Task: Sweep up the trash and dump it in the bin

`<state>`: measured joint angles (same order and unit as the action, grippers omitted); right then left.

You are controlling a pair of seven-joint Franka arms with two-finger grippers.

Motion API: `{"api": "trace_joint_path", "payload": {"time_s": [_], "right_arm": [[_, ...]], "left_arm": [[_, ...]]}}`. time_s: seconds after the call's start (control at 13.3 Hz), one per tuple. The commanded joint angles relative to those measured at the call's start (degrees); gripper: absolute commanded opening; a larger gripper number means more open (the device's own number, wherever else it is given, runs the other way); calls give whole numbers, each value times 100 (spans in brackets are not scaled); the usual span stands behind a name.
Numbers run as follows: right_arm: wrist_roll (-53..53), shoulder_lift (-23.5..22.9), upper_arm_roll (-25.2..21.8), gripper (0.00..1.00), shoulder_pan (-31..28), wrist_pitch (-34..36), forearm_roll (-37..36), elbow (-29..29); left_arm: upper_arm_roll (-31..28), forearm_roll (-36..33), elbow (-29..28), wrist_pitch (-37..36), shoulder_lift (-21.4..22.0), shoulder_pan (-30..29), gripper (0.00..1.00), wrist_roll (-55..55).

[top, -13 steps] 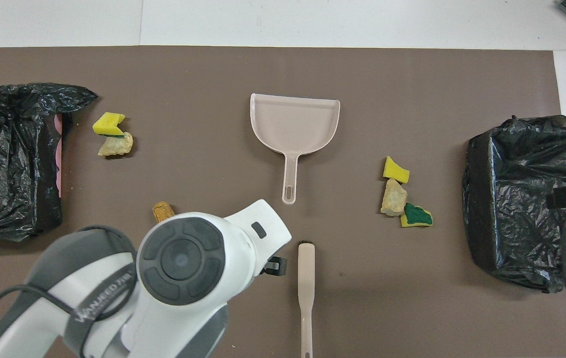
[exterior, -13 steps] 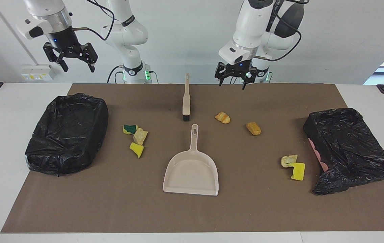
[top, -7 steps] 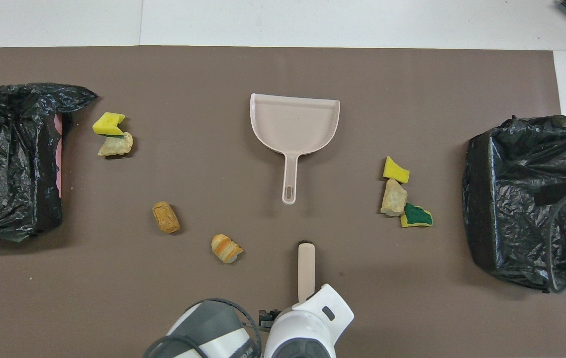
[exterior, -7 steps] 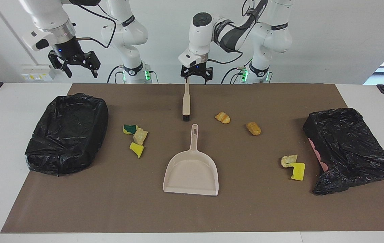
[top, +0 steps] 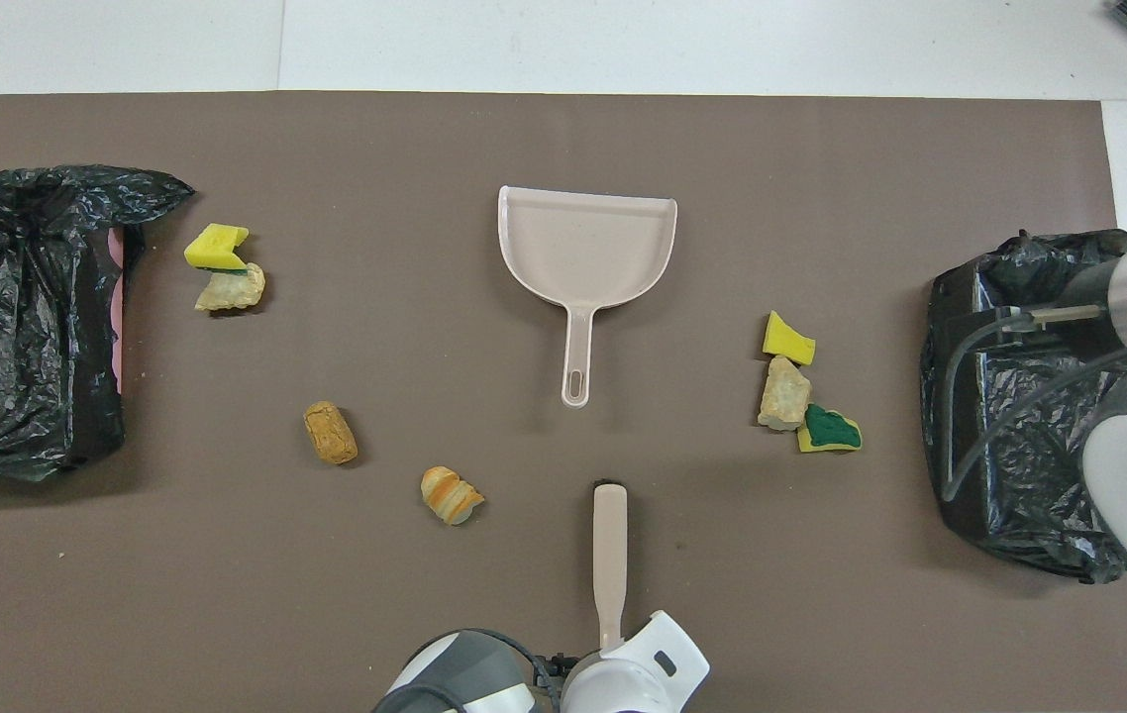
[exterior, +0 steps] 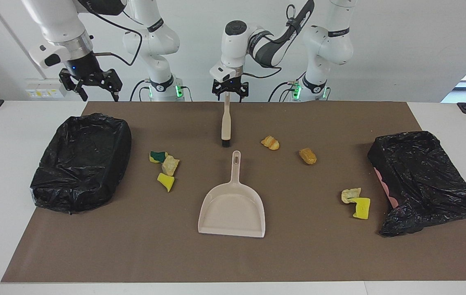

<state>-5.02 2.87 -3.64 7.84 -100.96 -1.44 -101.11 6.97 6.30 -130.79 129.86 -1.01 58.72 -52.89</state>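
Here the left gripper (exterior: 229, 91) stands at the handle end of the brush (exterior: 225, 123), fingers open above it; they do not pinch it yet. The brush lies with its bristles toward the dustpan (exterior: 233, 205), so probably it can sweep straight into the pan. The trash (exterior: 165, 166) is in small groups on the brown mat (exterior: 134, 254), some near each black-lined bin (exterior: 81, 162). The right gripper (exterior: 89, 84) moves spread open, above the table edge near that bin.

Seven trash (exterior: 169, 165) scraps scattered on mat, bins (exterior: 81, 162) black-lined
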Motion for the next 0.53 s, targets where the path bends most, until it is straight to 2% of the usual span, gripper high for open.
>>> {"api": "trace_joint_path", "payload": {"time_s": [0.0,0.3,0.45], "right_arm": [[-552,-409,4,100,270,32,73,591],[-1227,-1172,12,100,621,6,495,1275],[-1877,-1709,12,100,885,-125,504,1812]], "left_arm": [[-134,30,1,58,-57,140,78,-55],[-143,-128,115,31,-66,26,54,-37],[-143,-129,115,-100,-57,26,28,-20]]}}
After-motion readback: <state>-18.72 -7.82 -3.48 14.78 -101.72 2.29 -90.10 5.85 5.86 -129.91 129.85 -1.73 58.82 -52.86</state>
